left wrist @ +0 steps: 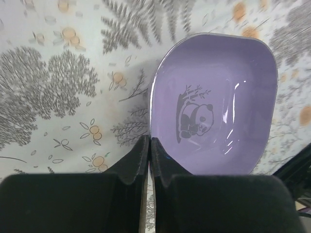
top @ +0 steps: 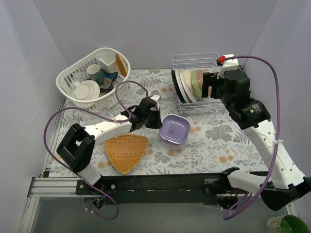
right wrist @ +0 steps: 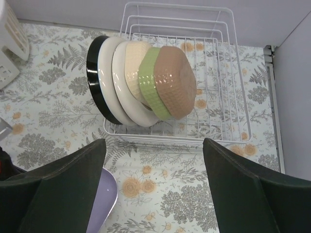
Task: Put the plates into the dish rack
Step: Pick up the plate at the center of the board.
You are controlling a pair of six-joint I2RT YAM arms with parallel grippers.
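Observation:
A lilac rounded-square dish (top: 175, 128) with a panda print (left wrist: 214, 102) is tilted over the middle of the table. My left gripper (top: 154, 118) is shut on its left rim (left wrist: 148, 145). The white wire dish rack (top: 197, 59) stands at the back right (right wrist: 233, 73). Several plates stand on edge in it: a dark one (right wrist: 92, 73), two white ones (right wrist: 108, 73), a cream one (right wrist: 135, 58), a pale green one (right wrist: 149, 80) and a tan one (right wrist: 175, 80). My right gripper (top: 210, 86) is open and empty above the table, just in front of the rack (right wrist: 154, 145).
A white slotted oval basket (top: 73, 73) with cups and a plain white plate stands at the back left. An orange woven triangular tray (top: 125, 151) lies near the front left. A green cup (top: 291, 225) sits off the table at the bottom right.

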